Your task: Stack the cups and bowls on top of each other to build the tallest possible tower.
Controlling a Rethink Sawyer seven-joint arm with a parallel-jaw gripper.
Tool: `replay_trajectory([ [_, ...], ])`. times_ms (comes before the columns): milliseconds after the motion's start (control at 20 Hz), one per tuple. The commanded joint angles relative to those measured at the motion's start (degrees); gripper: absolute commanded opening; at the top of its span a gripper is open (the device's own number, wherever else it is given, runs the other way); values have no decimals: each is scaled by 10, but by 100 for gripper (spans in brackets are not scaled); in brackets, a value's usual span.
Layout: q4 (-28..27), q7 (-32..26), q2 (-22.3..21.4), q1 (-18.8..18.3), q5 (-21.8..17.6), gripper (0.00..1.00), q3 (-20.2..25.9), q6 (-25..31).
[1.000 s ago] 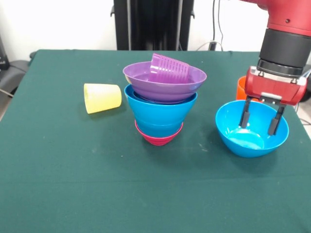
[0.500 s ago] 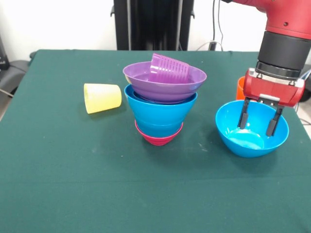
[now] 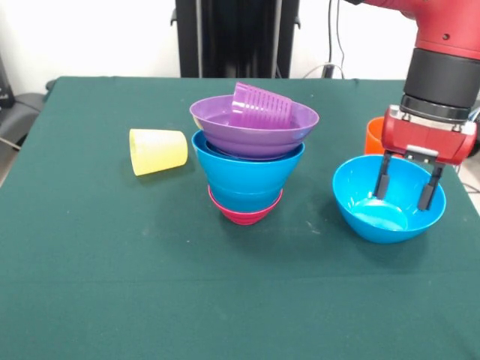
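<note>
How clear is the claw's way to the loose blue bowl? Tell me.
Probably clear: the claw hangs open right over the loose blue bowl, its fingers set apart above the far rim, with nothing between. The orange cup sits behind.

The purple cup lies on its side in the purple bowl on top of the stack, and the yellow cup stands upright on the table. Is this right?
Not quite. The front view shows the yellow cup lying on its side on the table, not upright. The purple cup does lie on its side in the purple bowl on top of the stack.
</note>
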Motion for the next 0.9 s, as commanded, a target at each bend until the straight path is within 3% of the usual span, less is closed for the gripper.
replay_trajectory([
  [50,-17,122,35,37,32,100,50,-5],
  [700,-22,126,63,71,84,100,36,-35],
  [900,-39,124,93,76,97,100,32,-40],
])
